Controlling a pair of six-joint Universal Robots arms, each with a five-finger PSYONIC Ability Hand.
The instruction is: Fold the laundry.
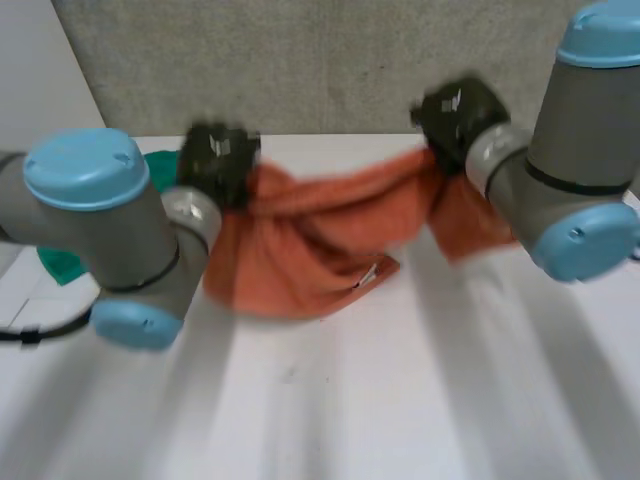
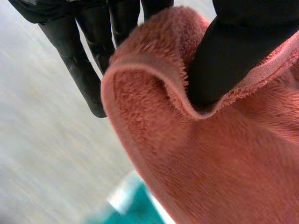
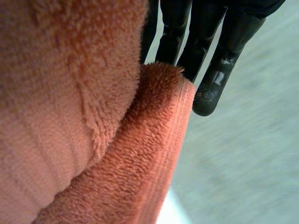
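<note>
An orange fleecy towel [image 1: 300, 250] hangs stretched between my two hands above the white table [image 1: 420, 400], sagging in the middle with its lower fold near the tabletop. My left hand [image 1: 218, 160] holds the towel's left top end. In the left wrist view its thumb [image 2: 224, 60] presses the hemmed edge of the towel [image 2: 210, 163], and the fingers [image 2: 88, 70] run straight alongside. My right hand [image 1: 458, 112] grips the right top end. In the right wrist view the towel [image 3: 70, 116] drapes beside the fingers [image 3: 212, 70], its corner at their tips.
A green cloth [image 1: 160, 170] lies on the table behind my left arm, with more of it [image 1: 60, 265] at the table's left edge. It also shows below the towel in the left wrist view [image 2: 135, 205]. A grey wall stands behind the table.
</note>
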